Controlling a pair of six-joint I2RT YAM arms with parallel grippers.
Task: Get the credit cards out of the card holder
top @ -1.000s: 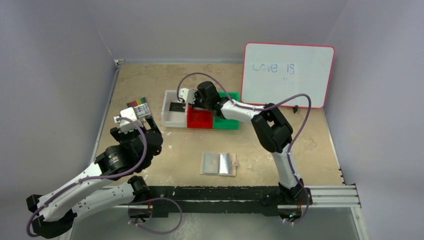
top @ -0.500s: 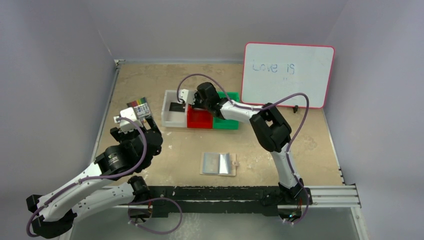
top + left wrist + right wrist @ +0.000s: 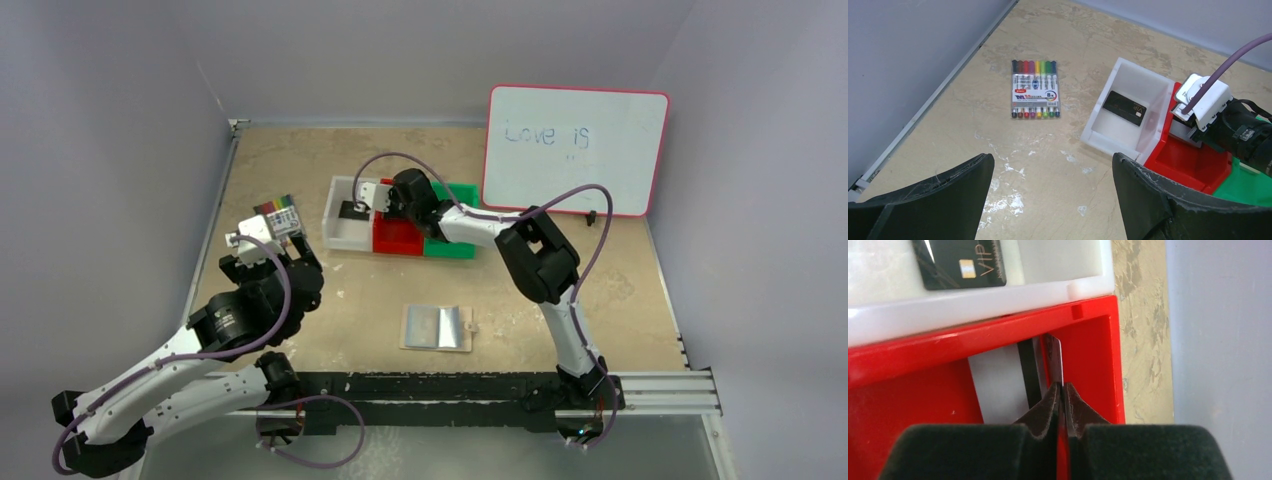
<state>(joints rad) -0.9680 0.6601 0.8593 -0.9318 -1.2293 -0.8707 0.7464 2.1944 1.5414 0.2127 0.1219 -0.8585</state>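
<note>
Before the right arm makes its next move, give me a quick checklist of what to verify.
1. Right gripper shut on card: ok, pinched edge-on.
2. Card clear of red bin wall: cannot tell, it sits close beside it.
3. Black card lying flat in white bin: ok.
4. Left gripper open, empty, apart from the bins: ok.
5. Holder emptied: cannot tell; it lies open on the table, too small to check.
</note>
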